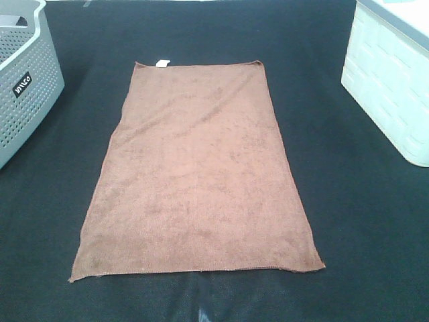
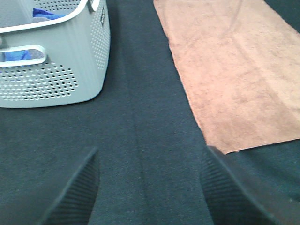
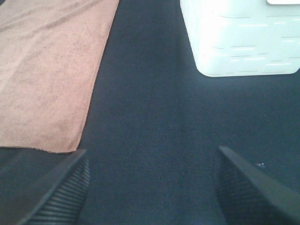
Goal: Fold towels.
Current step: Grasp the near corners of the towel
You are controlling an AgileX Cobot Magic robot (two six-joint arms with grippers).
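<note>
1 towel (image 1: 198, 174) is on the dark worktop (image 1: 375, 221), spread flat to its full rectangle, long sides running away from the high camera, with a small white tag (image 1: 161, 64) at the far edge. 0 folds are visible: no edge is turned over and no corner is lifted, so the task is judged to be at its start, with every fold left to do. A grey basket (image 1: 27, 87) stands at the left of the worktop with blue cloth (image 2: 44, 13) inside, possibly further items awaiting folding. A white bin (image 1: 389, 87) stands at the right. Neither is touching the towel. The left gripper (image 2: 150, 157) hangs over bare worktop between the basket and the towel, jaws wide with nothing between them. The towel's near left corner (image 2: 229, 151) lies just beyond 1 jaw tip, toward the middle of the worktop, not touched. The right gripper (image 3: 152, 154) is likewise over bare worktop, jaws wide and empty, with the towel's near right corner (image 3: 70, 150) just beyond a jaw tip on the side away from the bin. Neither gripper shows in the high view. Judgement: both near corners are within short reach, each to its own arm
</note>
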